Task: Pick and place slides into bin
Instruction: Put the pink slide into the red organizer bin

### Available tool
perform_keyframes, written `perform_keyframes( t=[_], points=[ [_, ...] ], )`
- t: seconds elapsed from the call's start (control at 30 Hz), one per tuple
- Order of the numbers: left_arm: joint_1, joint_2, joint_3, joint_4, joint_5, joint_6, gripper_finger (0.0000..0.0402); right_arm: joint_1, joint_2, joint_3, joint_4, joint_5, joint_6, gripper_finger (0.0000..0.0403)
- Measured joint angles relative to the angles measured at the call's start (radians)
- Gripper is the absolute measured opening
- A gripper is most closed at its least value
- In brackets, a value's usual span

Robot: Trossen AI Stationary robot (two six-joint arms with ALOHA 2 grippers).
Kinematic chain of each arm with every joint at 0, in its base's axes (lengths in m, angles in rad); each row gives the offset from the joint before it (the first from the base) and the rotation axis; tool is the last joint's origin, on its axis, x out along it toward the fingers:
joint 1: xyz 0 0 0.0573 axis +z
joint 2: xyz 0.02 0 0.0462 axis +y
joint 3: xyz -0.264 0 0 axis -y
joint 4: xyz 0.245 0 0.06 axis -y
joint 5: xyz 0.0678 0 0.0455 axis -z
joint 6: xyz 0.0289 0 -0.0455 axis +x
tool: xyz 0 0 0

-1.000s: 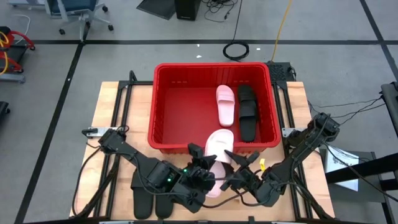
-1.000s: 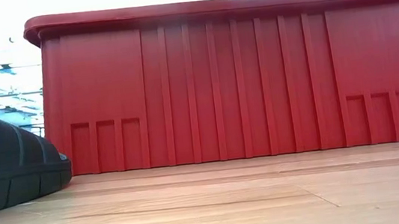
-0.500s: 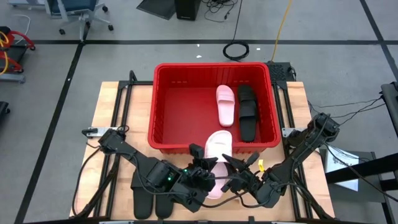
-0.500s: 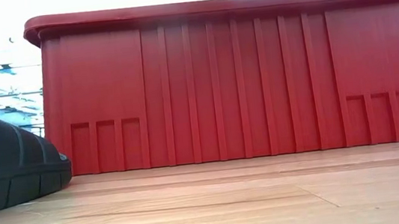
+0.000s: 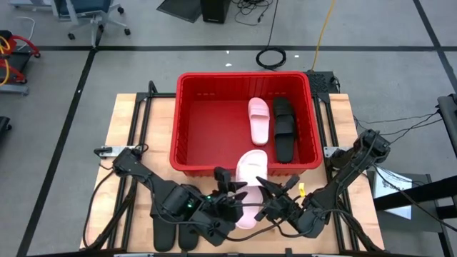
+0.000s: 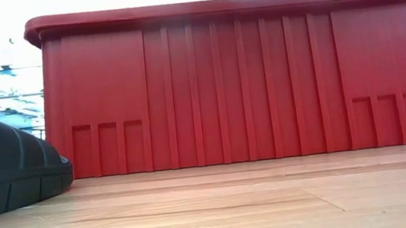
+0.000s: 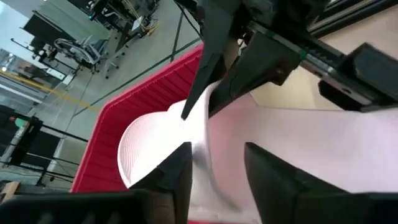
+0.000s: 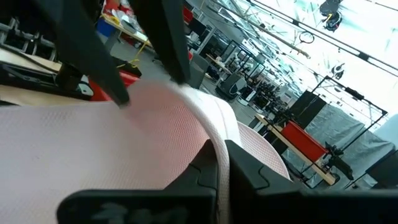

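A pale pink slide [image 5: 251, 168] hangs above the table in front of the red bin [image 5: 243, 75], its far end over the bin's near wall. My right gripper [image 5: 265, 191] is shut on its strap. My left gripper [image 7: 217, 180] is open, one finger on each side of that strap [image 7: 204, 146]; I cannot tell whether a finger touches it. A second pink slide [image 5: 258, 120] and a black slide [image 5: 284, 128] lie sole-down on the bin's floor. Black slides [image 5: 175, 232] lie on the table at the near left. My right gripper pinches the edge of the pink slide's wide strap [image 8: 214, 134] between its two fingers. The fingers come about level from the table's right side. The slide is lifted clear of the table, sole down, with its far end reaching over the bin's near rim [image 5: 235, 171].
The bin's tall near wall [image 6: 238, 87] stands right behind the grippers. A black slide [image 6: 2, 171] sits on the wood at the near left. Bare wood [image 5: 136, 121] lies left of the bin, and black frame rails [image 5: 325, 121] run along both sides of it.
My right gripper has shut on the pink slide's strap. After that my left gripper has opened and let go of the strap, rolling slightly. The slide has stayed where it was, held up in front of the bin.
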Motion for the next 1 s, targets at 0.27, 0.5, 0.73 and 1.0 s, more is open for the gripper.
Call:
perform_keyframes(
  t=[0.27, 0.5, 0.73, 1.0],
  points=[
    [-0.039, -0.094, 0.000, -0.068, -0.007, -0.039, 0.0176, 0.001, -0.005, 0.000, 0.089, 0.000, -0.091, 0.0001],
    [-0.057, -0.208, 0.000, -0.145, -0.017, -0.079, 0.0177, -0.006, -0.063, 0.000, 0.161, -0.002, -0.210, 0.0005],
    [-0.059, -0.321, 0.000, -0.220, -0.024, -0.084, 0.0177, -0.009, -0.204, 0.000, 0.038, -0.003, -0.213, 0.0005],
    [-0.030, -0.427, 0.000, -0.254, -0.092, -0.050, 0.0177, -0.058, -0.374, 0.000, -0.131, -0.006, -0.214, 0.0005]
  ],
)
